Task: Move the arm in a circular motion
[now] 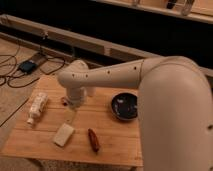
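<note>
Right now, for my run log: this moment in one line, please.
cream-white jointed robot arm: stretched over wooden table | gripper: pointing down over tabletop

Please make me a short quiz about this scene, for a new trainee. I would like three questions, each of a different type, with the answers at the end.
1. True or false: the dark bowl stands on the floor.
2. Multiple choice: the gripper at the end of the arm hangs over the wooden table. Between which two things is it? A) the white bottle and the dark bowl. B) two cups. C) a plate and a fork.
3. Fill in: the white bottle is not upright; it lies on its ____.

Key: 1 false (the bowl is on the table); 2 A; 3 side.
</note>
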Tool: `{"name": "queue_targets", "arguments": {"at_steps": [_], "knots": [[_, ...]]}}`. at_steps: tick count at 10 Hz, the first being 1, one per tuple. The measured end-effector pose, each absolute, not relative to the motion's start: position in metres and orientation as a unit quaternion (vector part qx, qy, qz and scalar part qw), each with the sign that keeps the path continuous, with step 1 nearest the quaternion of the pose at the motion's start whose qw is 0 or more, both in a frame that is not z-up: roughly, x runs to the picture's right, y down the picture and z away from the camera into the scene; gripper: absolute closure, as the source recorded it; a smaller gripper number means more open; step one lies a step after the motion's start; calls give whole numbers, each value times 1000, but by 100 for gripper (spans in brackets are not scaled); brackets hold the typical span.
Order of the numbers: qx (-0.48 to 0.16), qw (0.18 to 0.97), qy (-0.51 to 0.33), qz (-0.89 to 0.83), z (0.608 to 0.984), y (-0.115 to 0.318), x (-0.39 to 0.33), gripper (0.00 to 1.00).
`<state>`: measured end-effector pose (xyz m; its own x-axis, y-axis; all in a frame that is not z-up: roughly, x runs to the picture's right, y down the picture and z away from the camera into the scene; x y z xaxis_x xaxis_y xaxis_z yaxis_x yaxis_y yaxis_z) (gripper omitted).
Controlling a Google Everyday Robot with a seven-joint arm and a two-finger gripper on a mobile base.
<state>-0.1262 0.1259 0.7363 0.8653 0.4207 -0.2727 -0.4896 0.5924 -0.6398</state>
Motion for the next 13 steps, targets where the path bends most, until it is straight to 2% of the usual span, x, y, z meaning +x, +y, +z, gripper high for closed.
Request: {"name": "queue_targets", "arguments": {"at_steps": [3, 6, 10, 13], "knots": [[-353, 880, 71, 311, 743, 105, -64, 20], [-326, 881, 85, 332, 772, 65, -42, 20], [-302, 893, 105, 317, 809, 17, -78, 20], [-293, 910, 96, 279, 818, -7, -141, 20]]}}
